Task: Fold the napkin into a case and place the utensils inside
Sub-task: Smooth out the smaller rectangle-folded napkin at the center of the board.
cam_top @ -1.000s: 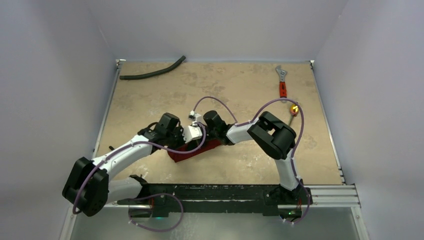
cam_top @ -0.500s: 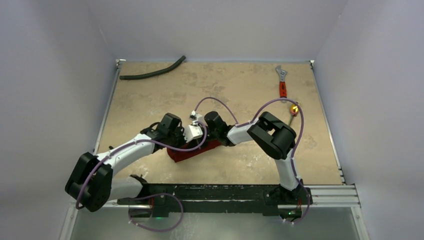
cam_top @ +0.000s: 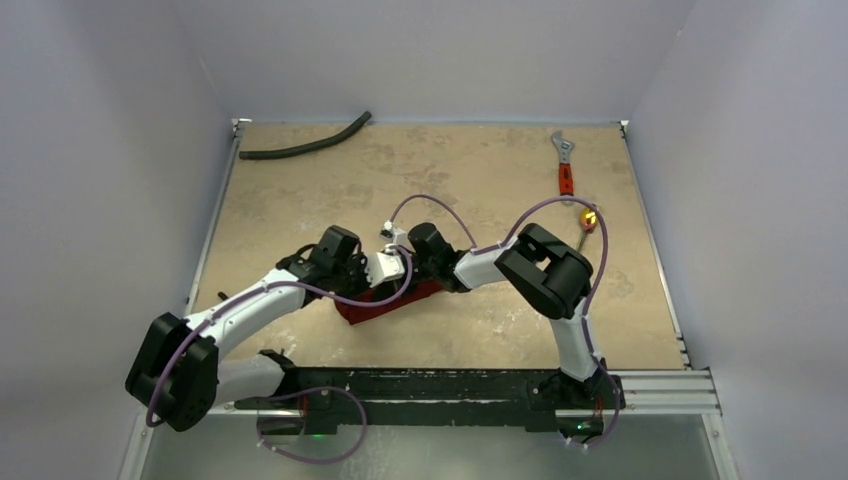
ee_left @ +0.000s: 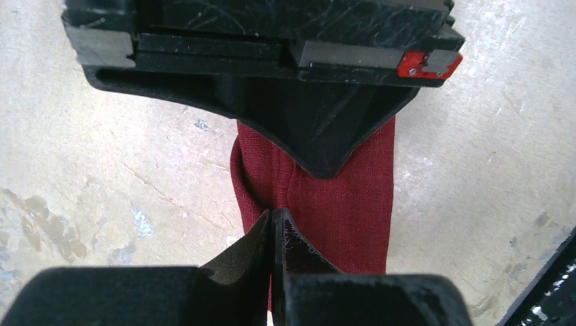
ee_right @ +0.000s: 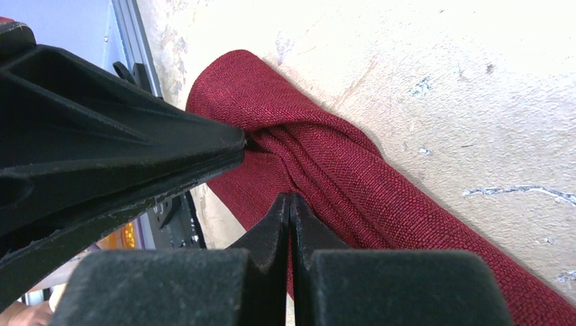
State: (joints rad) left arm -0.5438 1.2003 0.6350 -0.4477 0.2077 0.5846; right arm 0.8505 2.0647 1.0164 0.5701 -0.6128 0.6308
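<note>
The napkin (cam_top: 392, 300) lies just below the middle of the overhead frame, gathered into a narrow dark red strip on the table (cam_top: 480, 170), its long axis running from lower left up to the right. Both arms meet over its middle, tip to tip, the left arm reaching in from the left and the right arm from the right, so neither is clearly nearer. The left tool (ee_left: 273, 219) is clenched, its tips down at the strip's rolled left edge in its own view. In the right wrist view, creases in the cloth run toward its tip, so it may nip a fold, though I cannot tell for sure. The right tool (ee_right: 291, 200) is clenched too, tips resting on top of the cloth with nothing visibly between them. A small red and yellow object sits well apart, up and to the right of the napkin on the right arm's side, just below a red-handled wrench (cam_top: 565, 168). The strip does not look like a finished case, so folding is likely the step in hand
</note>
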